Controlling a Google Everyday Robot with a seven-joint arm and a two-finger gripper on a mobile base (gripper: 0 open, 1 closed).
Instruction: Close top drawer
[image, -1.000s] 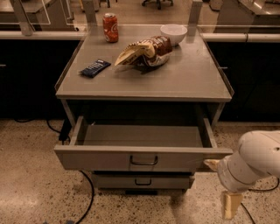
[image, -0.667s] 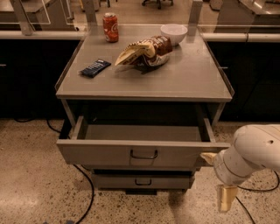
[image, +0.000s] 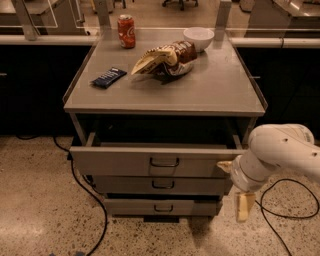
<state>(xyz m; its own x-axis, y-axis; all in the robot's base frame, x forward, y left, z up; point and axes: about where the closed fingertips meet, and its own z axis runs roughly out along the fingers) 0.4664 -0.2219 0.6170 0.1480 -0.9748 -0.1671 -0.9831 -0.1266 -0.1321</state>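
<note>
The top drawer (image: 115, 161) of the grey cabinet is pulled out a short way, and its dark inside shows above the front panel. Its small dark pull handle (image: 164, 162) is at the centre. My gripper (image: 234, 186) is at the drawer's right end, on a white arm coming in from the right. It is open and holds nothing. One tan fingertip (image: 223, 166) rests against the right end of the drawer front. The other finger (image: 244, 206) hangs down beside the lower drawers.
Two shorter drawers (image: 155, 185) (image: 160, 206) sit shut below. On the cabinet top (image: 220, 95) are a red can (image: 126, 31), a white bowl (image: 198, 38), a chip bag (image: 162, 60) and a dark blue bar (image: 109, 77). Black cables (image: 90, 200) lie on the speckled floor.
The top drawer has slid inward and stands out much less than before. My gripper has moved toward the cabinet with the drawer's right end.
</note>
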